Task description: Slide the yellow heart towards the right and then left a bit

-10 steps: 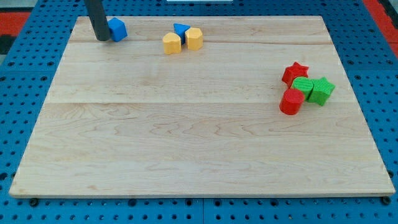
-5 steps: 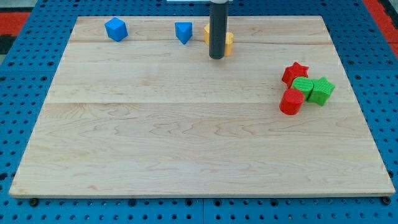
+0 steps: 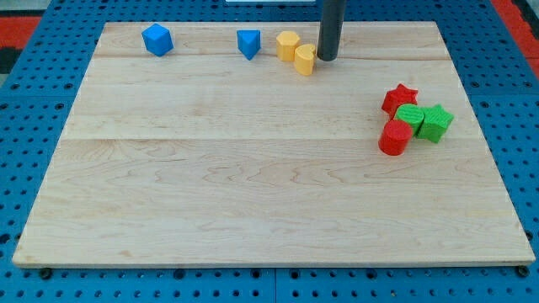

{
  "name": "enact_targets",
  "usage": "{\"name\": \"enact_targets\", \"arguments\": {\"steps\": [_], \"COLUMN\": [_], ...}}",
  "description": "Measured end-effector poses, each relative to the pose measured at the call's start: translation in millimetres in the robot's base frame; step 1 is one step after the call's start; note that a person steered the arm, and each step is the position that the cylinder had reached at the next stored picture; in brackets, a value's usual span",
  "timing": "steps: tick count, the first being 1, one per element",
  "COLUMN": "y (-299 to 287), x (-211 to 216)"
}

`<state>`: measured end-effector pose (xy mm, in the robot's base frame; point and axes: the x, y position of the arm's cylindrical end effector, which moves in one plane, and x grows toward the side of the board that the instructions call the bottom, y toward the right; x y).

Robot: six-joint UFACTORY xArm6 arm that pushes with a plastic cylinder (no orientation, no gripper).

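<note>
Two yellow blocks lie near the view's top, a little right of centre. The lower right one looks like the yellow heart (image 3: 304,60). The other yellow block (image 3: 289,44) touches it on its upper left. My tip (image 3: 326,59) rests on the wooden board (image 3: 253,185), right against the heart's right side. The rod rises out of the view's top.
A blue triangle (image 3: 248,43) sits left of the yellow pair, and a blue cube-like block (image 3: 157,39) lies at the top left. At the right, a red star (image 3: 400,98), a green block (image 3: 411,117), a green star (image 3: 436,122) and a red cylinder (image 3: 394,137) cluster together.
The rod swept from the blue block at the top left, past the yellow pair, to the heart's right side. Both yellow blocks shifted right, away from the blue triangle.
</note>
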<state>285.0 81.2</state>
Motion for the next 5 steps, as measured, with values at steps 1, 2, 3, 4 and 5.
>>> {"name": "enact_targets", "arguments": {"steps": [1, 2, 3, 4, 5], "y": [-57.2, -123.4, -160.5, -144.0, -159.3], "x": [13.5, 7.2, -3.5, -3.6, -20.6]}}
